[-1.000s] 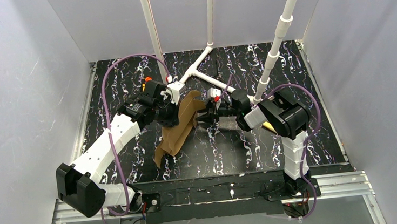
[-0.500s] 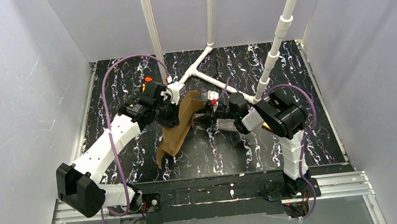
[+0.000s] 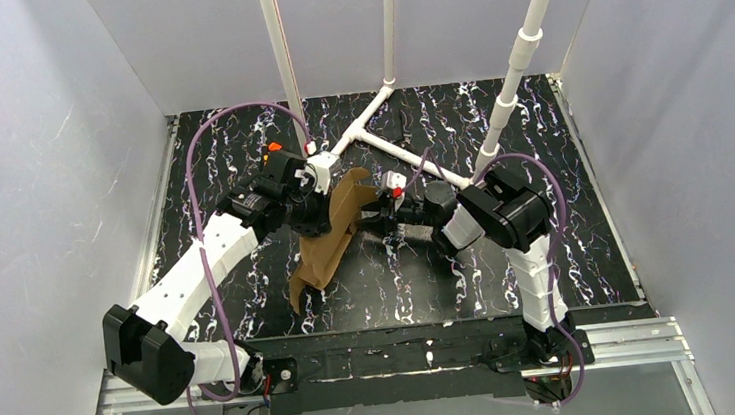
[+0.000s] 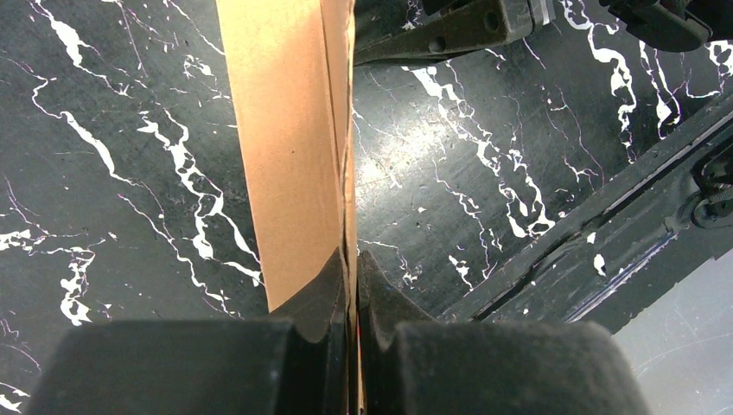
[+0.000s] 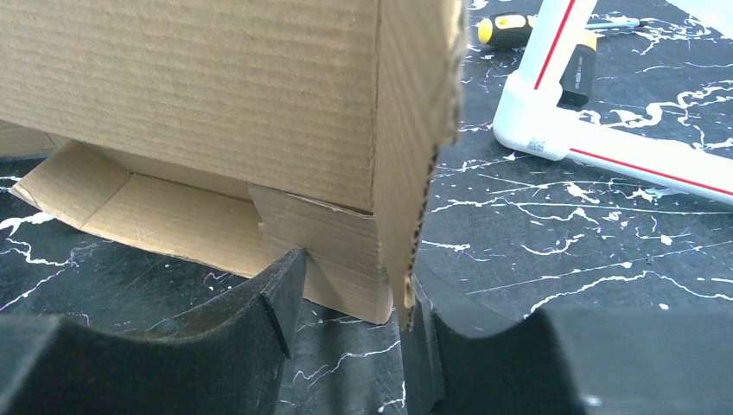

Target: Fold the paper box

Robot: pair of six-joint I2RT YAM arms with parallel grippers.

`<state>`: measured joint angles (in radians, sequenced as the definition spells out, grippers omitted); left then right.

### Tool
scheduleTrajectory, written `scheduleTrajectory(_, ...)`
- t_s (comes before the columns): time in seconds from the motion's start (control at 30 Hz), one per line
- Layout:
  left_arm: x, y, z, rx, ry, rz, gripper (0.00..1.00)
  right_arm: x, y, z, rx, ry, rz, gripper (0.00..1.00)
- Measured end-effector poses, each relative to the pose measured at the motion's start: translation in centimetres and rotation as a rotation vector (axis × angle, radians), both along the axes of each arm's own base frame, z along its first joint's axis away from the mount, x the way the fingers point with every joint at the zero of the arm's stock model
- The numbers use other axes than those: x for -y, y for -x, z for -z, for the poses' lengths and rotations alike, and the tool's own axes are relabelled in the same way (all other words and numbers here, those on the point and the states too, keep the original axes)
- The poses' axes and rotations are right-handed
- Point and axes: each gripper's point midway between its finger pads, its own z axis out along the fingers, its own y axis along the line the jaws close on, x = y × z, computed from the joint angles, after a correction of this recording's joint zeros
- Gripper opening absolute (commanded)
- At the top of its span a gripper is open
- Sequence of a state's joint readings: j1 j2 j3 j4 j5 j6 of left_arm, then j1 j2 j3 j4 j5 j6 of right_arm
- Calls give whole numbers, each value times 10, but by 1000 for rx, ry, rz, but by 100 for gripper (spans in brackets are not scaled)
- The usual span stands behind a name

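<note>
At the middle of the table [image 3: 568, 250], the right gripper [image 5: 350, 290] had slid in until its parted fingers straddled a flap edge of the box [image 3: 331, 241], which the left gripper [image 4: 354, 259] held clamped and tilted up, ready for folding.

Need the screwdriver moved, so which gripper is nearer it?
Left. The left gripper, shut on the box, is close by the screwdriver; the right gripper, open, sits beyond the box from it.
</note>
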<state>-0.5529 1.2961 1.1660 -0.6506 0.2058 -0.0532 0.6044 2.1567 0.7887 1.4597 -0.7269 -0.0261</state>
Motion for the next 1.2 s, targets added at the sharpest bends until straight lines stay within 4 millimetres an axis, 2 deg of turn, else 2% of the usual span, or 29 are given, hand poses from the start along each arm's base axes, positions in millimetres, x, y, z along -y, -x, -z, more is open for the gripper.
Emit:
scheduleTrajectory(0.37, 0, 2, 1, -23, 25, 2, 0, -16, -1, 1, 12, -14, 8, 50)
scheduleTrajectory(0.47, -1, 2, 1, -26, 29, -1, 0, -18, -3, 0, 18, -17, 13, 46)
scheduleTrajectory(0.7, -3, 4, 1, -47, 45, -8, 0, -18, -6, -1, 27, -18, 18, 16)
scheduleTrajectory(0.77, -4, 5, 1, -56, 53, -7, 0, -18, -6, -1, 28, -19, 11, 16)
scheduleTrajectory(0.93, -4, 9, -1, -78, 73, -4, 0, -19, -1, -1, 28, -18, -19, 28)
scheduleTrajectory(1.03, -5, 9, -1, -89, 85, -5, 0, -19, 1, -1, 28, -18, -32, 31)
scheduleTrajectory(1.1, -5, 9, -2, -95, 94, -6, 0, -19, 2, -1, 27, -18, -35, 29)
scheduleTrajectory(1.2, -6, 9, -2, -102, 104, -9, 0, -19, 2, -1, 25, -19, -36, 15)
